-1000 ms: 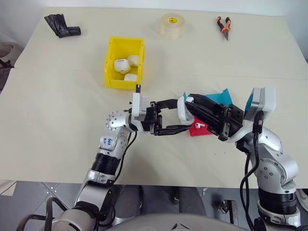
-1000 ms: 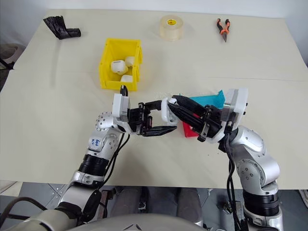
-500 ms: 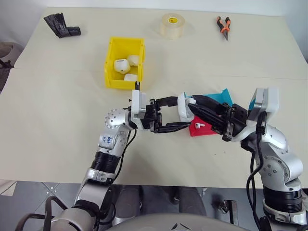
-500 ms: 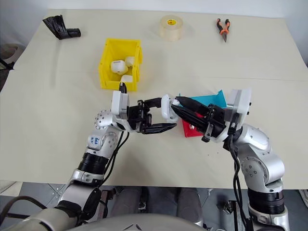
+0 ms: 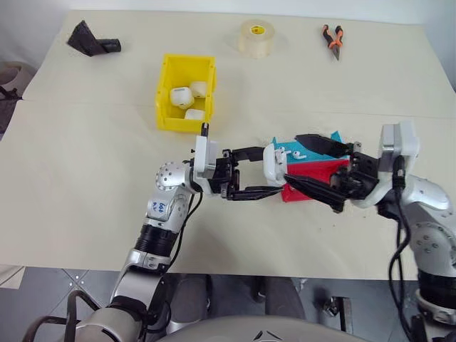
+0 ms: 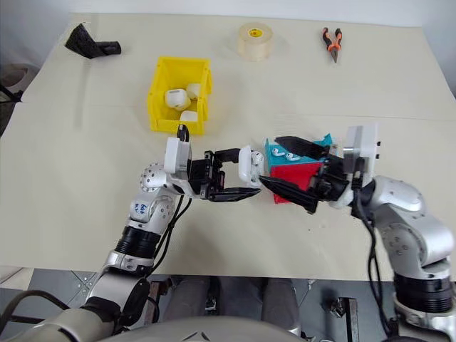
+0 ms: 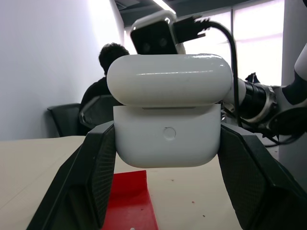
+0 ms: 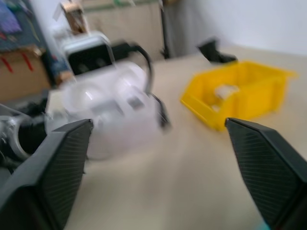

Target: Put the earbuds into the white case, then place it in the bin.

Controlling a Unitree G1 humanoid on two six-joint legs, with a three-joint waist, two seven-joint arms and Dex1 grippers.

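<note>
The table (image 5: 85, 214) is the biggest thing here, pale cloth, lots of bare room at 7–9 o'clock and along the near edge. The bin (image 5: 165, 107), yellow, sits at abt 11 o'clock from the arms, right by the left wrist, w/ three white cases already inside; its low lip faces the robot, which I'd guess makes for an easy drop from the front.

Next down: the blue tray (image 5: 322, 142) and red tray (image 5: 320, 171), stacked or overlapping at 3 o'clock of centre, just under the right arm. Two earbuds (image 5: 295, 152) lie on the blue one, close to the case, prob. staged there so the reach is short.

Far edge, 12–1 o'clock: tape roll (image 5: 255, 37) and pliers (image 5: 330, 37); black bundle (image 5: 92, 40) at 10 o'clock. All well clear of the work.

Left gripper (image 5: 265, 173) is clamped on the white case (image 5: 273, 162), holding it off the table at centre, lid seam showing in the left wrist view (image 7: 168, 103); held level and steady, likely so the other arm can load it. Right gripper (image 5: 305, 161) has its jaws spread wide, empty, one finger over the blue tray, one below near the red tray's front, pointing at the case.

Tight spot: case, trays and right fingers (image 5: 324, 145) all crowd together. Open lane from case to bin runs toward 11 o'clock, nothing in it.
</note>
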